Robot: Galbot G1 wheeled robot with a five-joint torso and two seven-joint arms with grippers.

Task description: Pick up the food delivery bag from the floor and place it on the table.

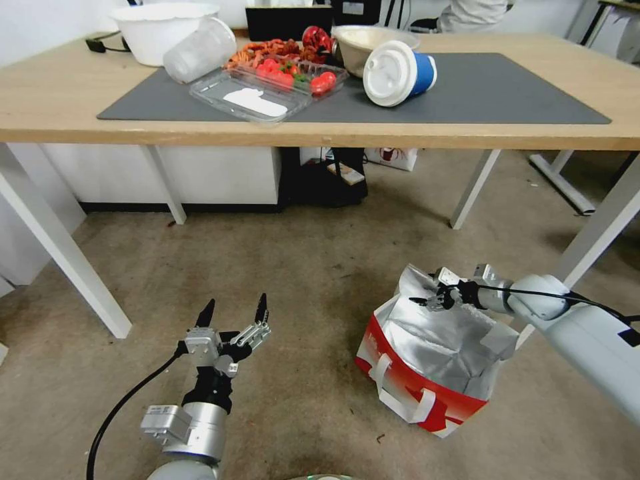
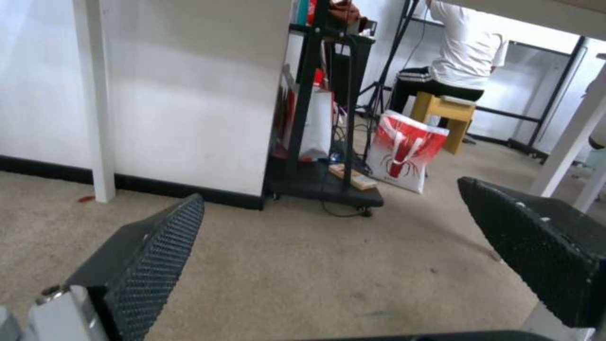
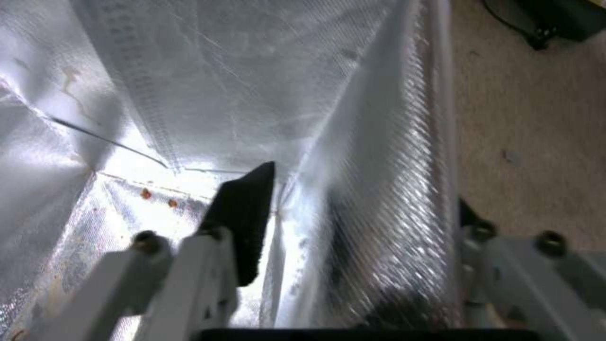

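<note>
The food delivery bag (image 1: 427, 363) stands upright on the carpet (image 1: 300, 267), mouth open and foil lining showing, in front of the table (image 1: 320, 130) and just short of its near edge, toward the robot's right side. The relation that matters is at the bag's rim. The right gripper (image 1: 433, 298) sits at the top of the bag's far wall, reaching in from the bag's right. In the right wrist view one black finger (image 3: 243, 222) lies inside against the foil, while the other is mostly hidden behind the wall, so the jaws straddle the foil wall (image 3: 378, 199). They are still closing on it, but I cannot tell whether the grip is firm.

The bag's tall axis runs straight up; lifting by one wall will likely let it sag and tilt.

The left gripper (image 1: 233, 320) hovers low over the carpet to the bag's left, well apart from it, fingers spread and empty.

Beyond the bag, the tabletop carries a dark grey mat (image 1: 467, 93). A tipped blue cup (image 1: 399, 73), a clear tray of tomatoes (image 1: 273, 87) and bowls (image 1: 160, 30) crowd its left and middle. The mat directly above the bag is bare.
</note>
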